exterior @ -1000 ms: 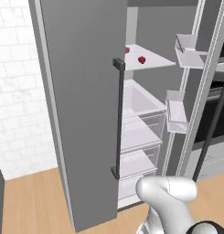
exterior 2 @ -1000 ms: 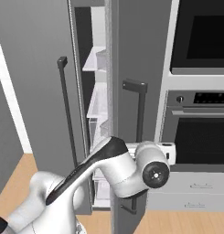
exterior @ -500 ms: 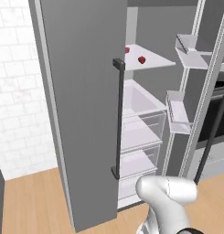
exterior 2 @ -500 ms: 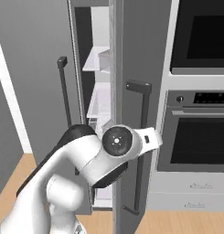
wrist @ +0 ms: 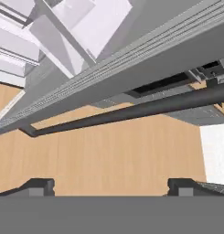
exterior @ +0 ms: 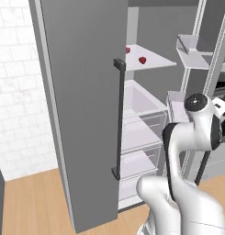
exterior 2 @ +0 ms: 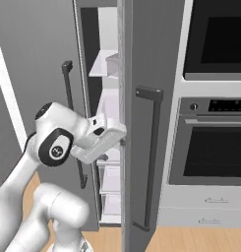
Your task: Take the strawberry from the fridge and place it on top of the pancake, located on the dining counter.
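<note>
Gripper [wrist: 111, 185]: fingers [wrist: 38, 185] spread wide, holding nothing, touching nothing.
In front of the tips: a dark bar handle [wrist: 131, 112] of the fridge [exterior: 81, 105] crosses the hand view, apart from both tips, wood floor [wrist: 109, 155] behind it.
Strawberry [exterior: 142, 60]: on the upper white shelf [exterior: 155, 62] inside the fridge, well above the arm.
Left base view: only the right door stands open, shelves and drawers [exterior: 141, 133] visible.
Right base view: the hand sits by the right door's edge [exterior 2: 123, 123]; a wall oven [exterior 2: 215, 147] stands to the right.
</note>
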Robot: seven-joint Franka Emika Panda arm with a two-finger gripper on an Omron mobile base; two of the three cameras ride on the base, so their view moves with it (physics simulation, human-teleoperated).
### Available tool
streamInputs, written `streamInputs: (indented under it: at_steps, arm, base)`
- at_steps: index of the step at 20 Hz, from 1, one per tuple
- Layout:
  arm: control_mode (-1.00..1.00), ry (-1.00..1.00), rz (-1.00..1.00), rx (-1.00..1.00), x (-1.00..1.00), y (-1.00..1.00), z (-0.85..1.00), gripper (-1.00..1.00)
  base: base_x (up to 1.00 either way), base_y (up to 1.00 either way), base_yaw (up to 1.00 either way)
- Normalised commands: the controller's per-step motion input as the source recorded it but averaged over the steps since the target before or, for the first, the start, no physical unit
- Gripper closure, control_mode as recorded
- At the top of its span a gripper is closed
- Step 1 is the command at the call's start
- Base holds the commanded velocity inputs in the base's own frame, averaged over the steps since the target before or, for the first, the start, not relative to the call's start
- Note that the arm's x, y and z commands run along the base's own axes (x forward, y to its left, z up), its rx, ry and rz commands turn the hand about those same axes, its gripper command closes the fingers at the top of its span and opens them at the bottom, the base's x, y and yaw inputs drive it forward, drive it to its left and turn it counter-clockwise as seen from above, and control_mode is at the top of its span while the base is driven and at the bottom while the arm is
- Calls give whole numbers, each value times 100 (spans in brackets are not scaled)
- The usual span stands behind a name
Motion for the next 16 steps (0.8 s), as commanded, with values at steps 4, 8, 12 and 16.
streamInputs:
  at_steps: [4,8,12,16]
  arm:
    - [-100,52,-21,-46,45,73,2,-100]
    - [-100,41,-3,-22,64,12,8,-100]
    - [-100,24,0,-21,86,0,0,-100]
    - [-100,17,0,-18,48,-19,0,-100]
  base:
    - [0,0,0]
    - [0,0,0]
    - [0,0,0]
    - [0,0,0]
